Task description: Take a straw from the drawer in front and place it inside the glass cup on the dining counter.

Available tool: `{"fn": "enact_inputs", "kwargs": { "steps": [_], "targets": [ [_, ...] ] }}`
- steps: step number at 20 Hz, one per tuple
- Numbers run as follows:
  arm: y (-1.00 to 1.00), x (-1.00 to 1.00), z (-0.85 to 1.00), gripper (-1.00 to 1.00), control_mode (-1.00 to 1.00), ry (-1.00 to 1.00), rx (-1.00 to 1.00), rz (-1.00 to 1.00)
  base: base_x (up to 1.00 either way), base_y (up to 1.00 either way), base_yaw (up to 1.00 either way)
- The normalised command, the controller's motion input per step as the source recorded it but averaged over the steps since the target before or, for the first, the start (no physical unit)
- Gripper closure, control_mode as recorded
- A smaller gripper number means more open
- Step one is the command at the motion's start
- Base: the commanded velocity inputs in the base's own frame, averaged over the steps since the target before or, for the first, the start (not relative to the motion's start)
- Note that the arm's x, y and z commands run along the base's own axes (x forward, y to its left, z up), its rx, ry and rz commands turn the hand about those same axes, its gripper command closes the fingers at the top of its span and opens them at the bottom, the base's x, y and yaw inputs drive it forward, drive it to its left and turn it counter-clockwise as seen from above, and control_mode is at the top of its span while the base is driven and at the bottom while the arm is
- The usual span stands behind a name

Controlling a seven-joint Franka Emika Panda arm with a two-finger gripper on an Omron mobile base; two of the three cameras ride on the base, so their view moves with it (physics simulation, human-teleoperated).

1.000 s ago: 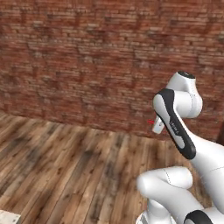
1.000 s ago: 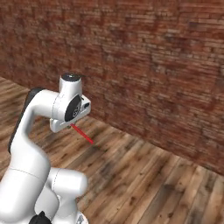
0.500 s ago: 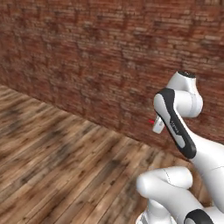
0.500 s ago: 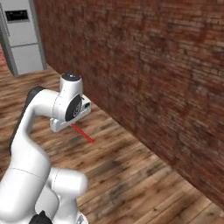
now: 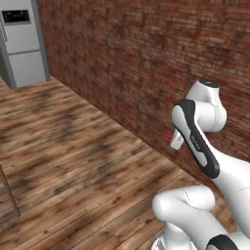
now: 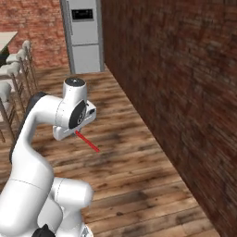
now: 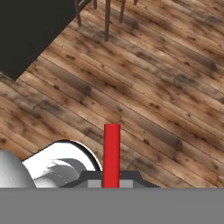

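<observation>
My gripper (image 6: 74, 133) is shut on the straw (image 6: 88, 141), a thin red stick that juts out of it over the wooden floor. In the hand view the straw (image 7: 111, 154) rises straight up from between the gripper (image 7: 111, 183) tips. A short red end of the straw (image 5: 168, 135) pokes out beside the gripper (image 5: 176, 141) in the left base view. A beige corner of the dining counter (image 6: 6, 40) shows at the far left, with cushioned stools (image 6: 14, 69) along it. Its dark base (image 7: 26, 30) is at the hand view's top left. The drawer and the glass cup are out of view.
A brick wall (image 6: 185, 92) runs close along the right side of the arm. A silver fridge (image 6: 85, 37) stands at the wall's far end, also the fridge (image 5: 22, 44) at upper left. Stool legs (image 7: 107, 17) stand on the plank floor (image 5: 73, 161).
The whole picture has swung as the base turned: the fridge, stools and counter corner have come into view. The arm's pose and its hold on the straw are unchanged.
</observation>
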Motion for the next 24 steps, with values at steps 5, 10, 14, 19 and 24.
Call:
{"fn": "enact_inputs", "kwargs": {
  "steps": [5, 10, 14, 19, 24],
  "targets": [
    [0.00, 0.00, 0.00, 1.00, 1.00, 0.00, 0.00, 0.00, 0.92, -0.32, 0.49],
    [0.00, 0.00, 0.00, 1.00, 1.00, 0.00, 0.00, 0.00, 1.00, -0.18, 0.36],
    [0.00, 0.00, 0.00, 1.00, 1.00, 0.00, 0.00, 0.00, 1.00, -0.10, 0.29],
    [0.00, 0.00, 0.00, 1.00, 1.00, 0.00, 0.00, 0.00, 0.94, -0.21, 0.40],
    [0.00, 0.00, 0.00, 1.00, 1.00, 0.00, 0.00, 0.00, 0.82, -0.30, 0.51]
  ]
}}
